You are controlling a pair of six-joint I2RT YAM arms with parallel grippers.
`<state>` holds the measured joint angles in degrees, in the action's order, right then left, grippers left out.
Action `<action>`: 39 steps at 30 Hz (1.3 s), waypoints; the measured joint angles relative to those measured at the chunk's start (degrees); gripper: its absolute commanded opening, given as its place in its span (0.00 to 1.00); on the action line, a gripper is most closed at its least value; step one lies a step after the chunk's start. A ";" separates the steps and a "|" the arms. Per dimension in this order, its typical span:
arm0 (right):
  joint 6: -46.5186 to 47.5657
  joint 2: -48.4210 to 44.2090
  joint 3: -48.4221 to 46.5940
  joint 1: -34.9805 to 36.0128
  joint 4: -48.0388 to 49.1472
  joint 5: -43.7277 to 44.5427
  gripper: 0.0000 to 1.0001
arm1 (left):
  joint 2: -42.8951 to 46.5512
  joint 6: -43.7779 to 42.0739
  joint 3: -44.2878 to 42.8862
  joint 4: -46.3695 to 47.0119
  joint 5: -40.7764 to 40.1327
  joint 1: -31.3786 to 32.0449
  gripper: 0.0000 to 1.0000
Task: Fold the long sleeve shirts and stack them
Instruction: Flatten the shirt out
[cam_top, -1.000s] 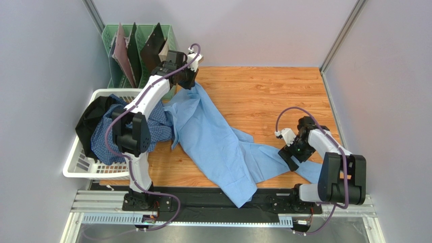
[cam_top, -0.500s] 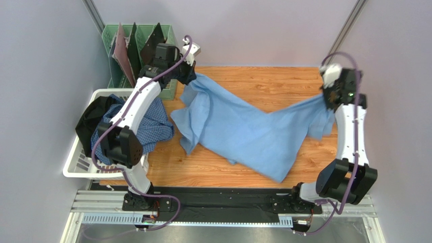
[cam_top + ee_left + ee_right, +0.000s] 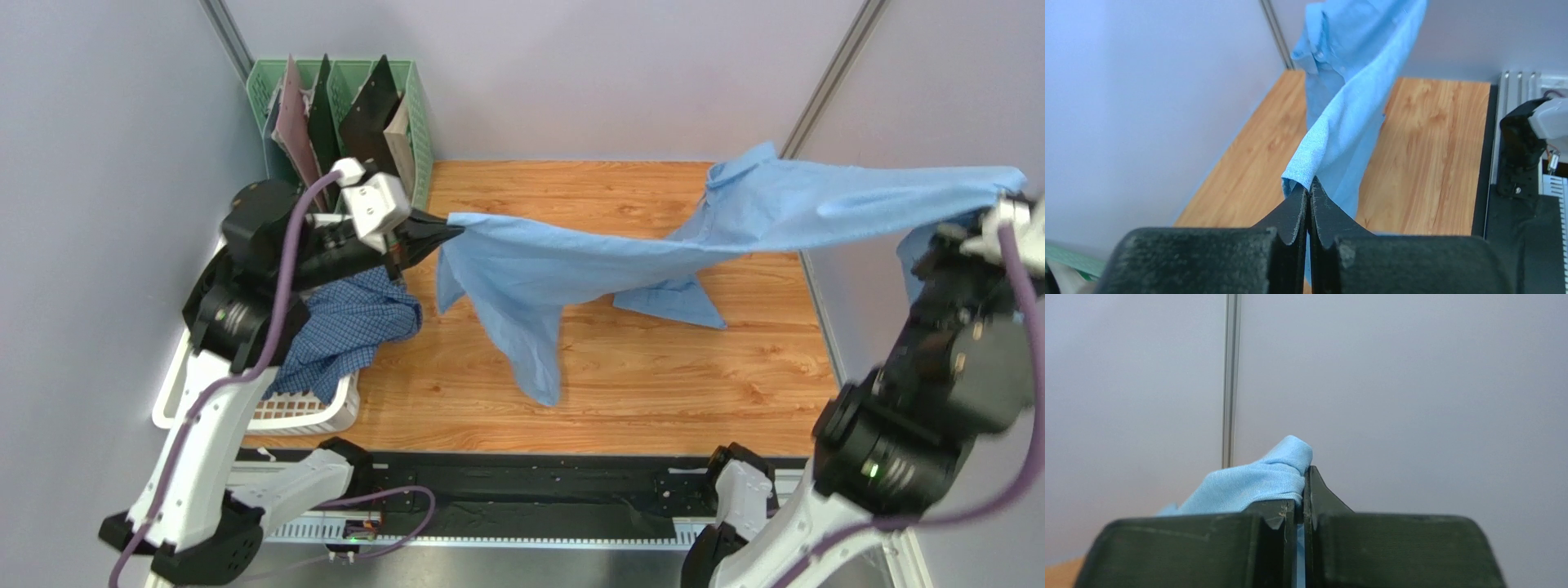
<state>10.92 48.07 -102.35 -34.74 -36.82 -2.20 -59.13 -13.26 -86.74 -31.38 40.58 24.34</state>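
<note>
The plain light blue shirt (image 3: 687,233) hangs stretched in the air across the table, held at both ends. My left gripper (image 3: 451,228) is shut on its left end, above the table's left side; the left wrist view shows the cloth (image 3: 1339,122) pinched at the fingertips (image 3: 1309,190). My right gripper (image 3: 1000,208) is shut on the other end, raised high at the far right; blue cloth (image 3: 1254,481) bulges over its left finger (image 3: 1281,508). A sleeve dangles down toward the wooden table (image 3: 613,368). The blue-and-white checked shirt (image 3: 350,325) lies in the white basket (image 3: 184,392).
A green file rack (image 3: 356,98) with dark folders stands at the back left. A black garment (image 3: 209,300) lies in the basket under my left arm. Grey walls close in on both sides. Black rails run along the table's near edge (image 3: 552,478).
Both arms have lifted high and pulled apart, raising the light blue shirt off the table and stretching it in the air. The right gripper shut on the shirt's end a second ago.
</note>
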 measured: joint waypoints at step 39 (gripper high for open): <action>24.79 54.40 0.48 48.09 -7.43 14.78 0.98 | -51.45 7.89 -15.63 -6.23 -19.15 -16.63 0.98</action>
<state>35.70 102.48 -101.86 13.34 -44.25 12.58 -110.59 -5.37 -102.37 -37.60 21.43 7.70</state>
